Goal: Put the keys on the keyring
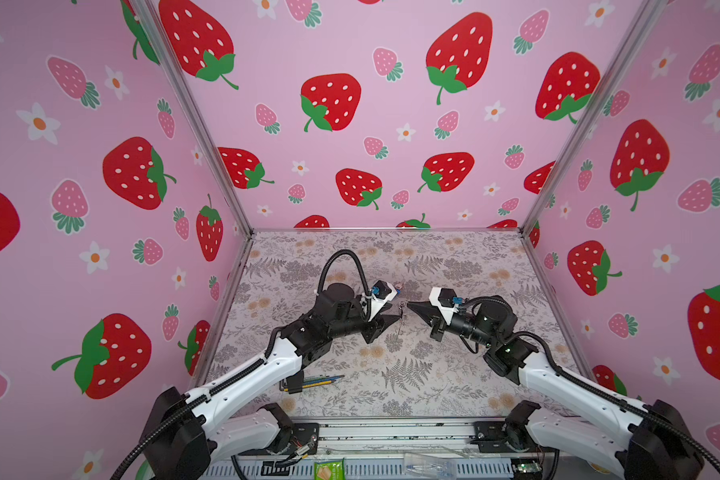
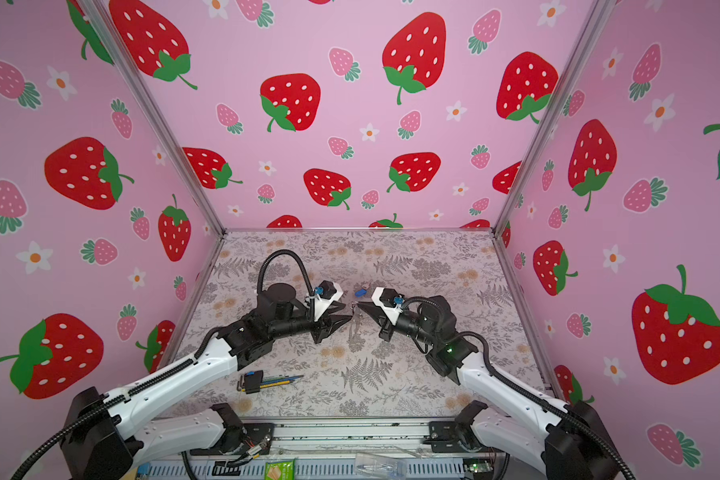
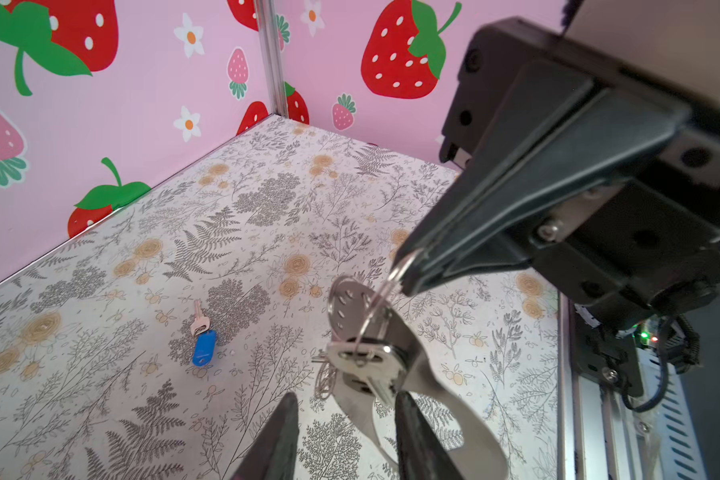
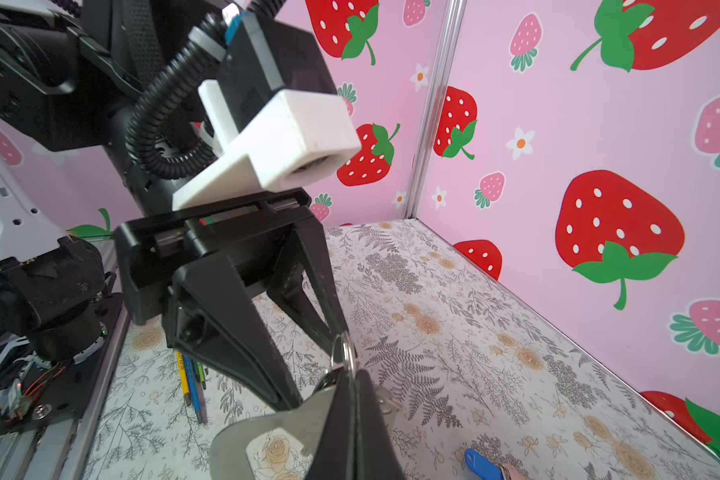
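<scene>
My right gripper (image 4: pixel 352 374) is shut on a metal ring (image 3: pixel 400 266) of the keyring (image 3: pixel 445 399), a silvery metal holder with an oval cut-out that hangs in the air below it. A silvery key with a black-rimmed oval tag (image 3: pixel 358 353) hangs on that ring. My left gripper (image 3: pixel 346 419) is open just beside it, one finger on each side of the key's blade and neither pressing on it. In both top views the two grippers (image 1: pixel 393 312) (image 1: pixel 408 305) meet tip to tip at the table's middle. The blue-tagged key (image 3: pixel 203 345) (image 2: pixel 360 292) lies on the table behind them.
A hex-key bundle (image 2: pixel 262 380) in a black and blue holder lies at the front left, under my left forearm. Pink strawberry walls close off three sides. An aluminium rail (image 1: pixel 391 432) runs along the floral table's front edge.
</scene>
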`<state>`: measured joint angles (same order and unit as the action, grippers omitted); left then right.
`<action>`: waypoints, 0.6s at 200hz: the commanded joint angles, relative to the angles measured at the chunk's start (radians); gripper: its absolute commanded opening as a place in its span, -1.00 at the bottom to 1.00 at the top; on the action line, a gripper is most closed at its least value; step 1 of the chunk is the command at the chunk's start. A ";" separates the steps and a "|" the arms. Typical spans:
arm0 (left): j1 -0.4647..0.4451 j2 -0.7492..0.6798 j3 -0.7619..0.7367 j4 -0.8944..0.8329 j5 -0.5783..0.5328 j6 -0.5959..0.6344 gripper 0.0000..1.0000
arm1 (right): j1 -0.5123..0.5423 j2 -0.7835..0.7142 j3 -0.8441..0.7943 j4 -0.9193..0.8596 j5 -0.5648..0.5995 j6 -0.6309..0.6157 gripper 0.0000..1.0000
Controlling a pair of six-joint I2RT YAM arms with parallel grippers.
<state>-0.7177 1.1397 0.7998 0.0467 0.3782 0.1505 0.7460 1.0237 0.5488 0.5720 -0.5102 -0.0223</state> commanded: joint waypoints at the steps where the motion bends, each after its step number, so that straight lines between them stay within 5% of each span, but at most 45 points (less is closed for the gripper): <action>1: -0.008 -0.010 -0.019 0.059 0.101 0.027 -0.16 | -0.005 0.003 0.037 0.064 -0.025 0.025 -1.00; 55: -0.019 -0.005 -0.010 0.081 0.078 0.045 -0.02 | -0.005 0.010 0.036 0.083 -0.072 0.033 -1.00; 120: -0.025 0.015 0.021 0.056 0.055 0.054 -0.26 | -0.005 0.000 0.028 0.091 -0.072 0.039 -1.00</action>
<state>-0.7372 1.1473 0.7750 0.1001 0.4416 0.1909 0.7460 1.0367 0.5507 0.6064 -0.5667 0.0017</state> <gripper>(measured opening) 0.367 0.046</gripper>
